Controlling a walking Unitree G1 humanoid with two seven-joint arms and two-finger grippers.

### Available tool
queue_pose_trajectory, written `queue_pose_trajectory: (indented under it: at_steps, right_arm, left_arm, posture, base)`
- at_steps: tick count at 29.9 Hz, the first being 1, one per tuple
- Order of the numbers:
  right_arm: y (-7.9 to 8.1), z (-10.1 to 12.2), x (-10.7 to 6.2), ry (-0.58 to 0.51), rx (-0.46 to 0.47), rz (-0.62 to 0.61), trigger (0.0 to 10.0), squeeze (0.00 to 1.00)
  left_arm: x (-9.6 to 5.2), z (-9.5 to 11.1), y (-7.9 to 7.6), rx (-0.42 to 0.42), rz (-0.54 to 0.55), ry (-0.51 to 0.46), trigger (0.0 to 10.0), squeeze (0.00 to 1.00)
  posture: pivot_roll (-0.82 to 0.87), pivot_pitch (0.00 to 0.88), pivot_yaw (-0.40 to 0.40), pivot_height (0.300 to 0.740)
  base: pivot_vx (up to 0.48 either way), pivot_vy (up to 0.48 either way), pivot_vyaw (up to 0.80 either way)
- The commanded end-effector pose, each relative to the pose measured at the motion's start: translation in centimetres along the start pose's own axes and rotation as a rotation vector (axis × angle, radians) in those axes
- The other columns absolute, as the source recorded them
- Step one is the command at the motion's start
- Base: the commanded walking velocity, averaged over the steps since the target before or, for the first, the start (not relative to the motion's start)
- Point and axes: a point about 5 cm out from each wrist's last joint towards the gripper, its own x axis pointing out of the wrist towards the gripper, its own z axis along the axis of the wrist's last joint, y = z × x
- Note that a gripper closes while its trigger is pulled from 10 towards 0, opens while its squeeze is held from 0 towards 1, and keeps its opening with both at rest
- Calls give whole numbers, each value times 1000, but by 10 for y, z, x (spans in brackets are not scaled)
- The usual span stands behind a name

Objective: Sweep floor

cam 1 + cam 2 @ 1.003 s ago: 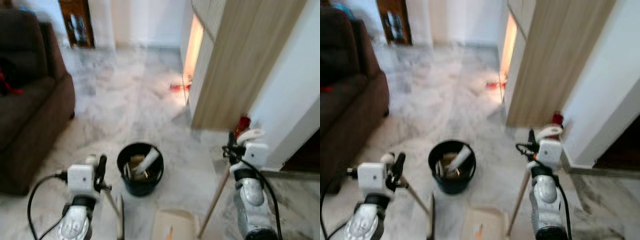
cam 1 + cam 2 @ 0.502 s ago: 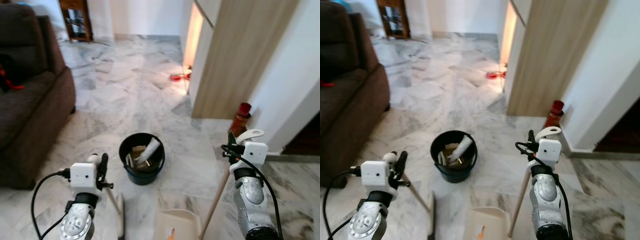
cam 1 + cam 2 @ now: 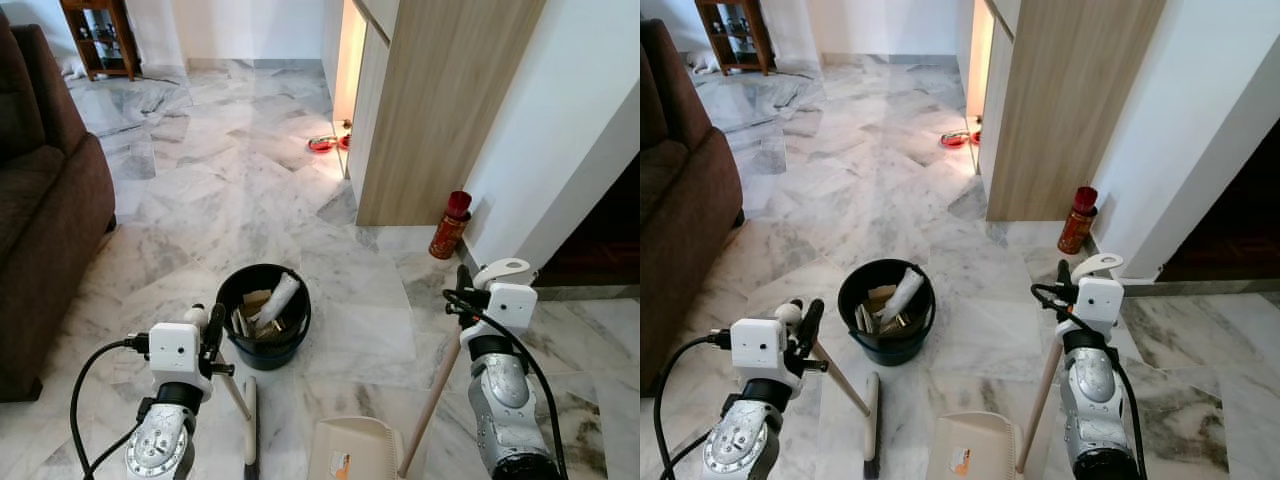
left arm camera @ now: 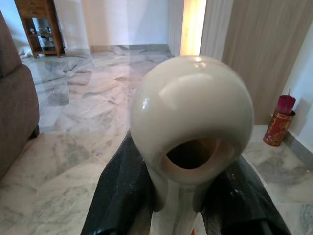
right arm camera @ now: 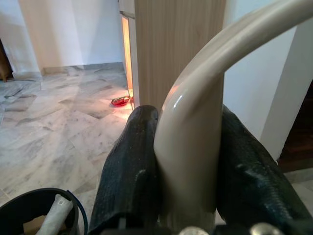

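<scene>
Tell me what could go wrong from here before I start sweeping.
1. The black bucket full of scraps stands just ahead of the broom held by the left end effector; a forward stroke could tip it.
2. The dustpan hangs on a long handle gripped by the right end effector; swinging it could hit the broom.
3. The red can beside the wall could get knocked over if the robot turns right.
</scene>
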Motion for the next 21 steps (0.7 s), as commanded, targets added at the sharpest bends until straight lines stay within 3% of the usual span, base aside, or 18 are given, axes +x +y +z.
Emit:
queue_pose_trajectory:
  at_steps: [1, 5, 21]
  right_arm:
    - [-1, 4, 4, -11, -3, -4, 10000, 0]
    - [-1, 4, 5, -12, -5, -3, 10000, 0]
    - [-2, 4, 5, -13, -15, -7, 10000, 0]
  left_arm:
    - [4, 6, 0, 27, -5, -28, 10000, 0]
    - [4, 5, 0, 21, -5, -28, 10000, 0]
    - [4, 5, -4, 20, -29, -30, 10000, 0]
  posture:
    - [60, 0, -55, 740]
    - [61, 0, -56, 740]
    - [57, 0, -52, 740]
  base:
    - [0, -472, -769]
    - [0, -471, -769]
    - [0, 0, -764]
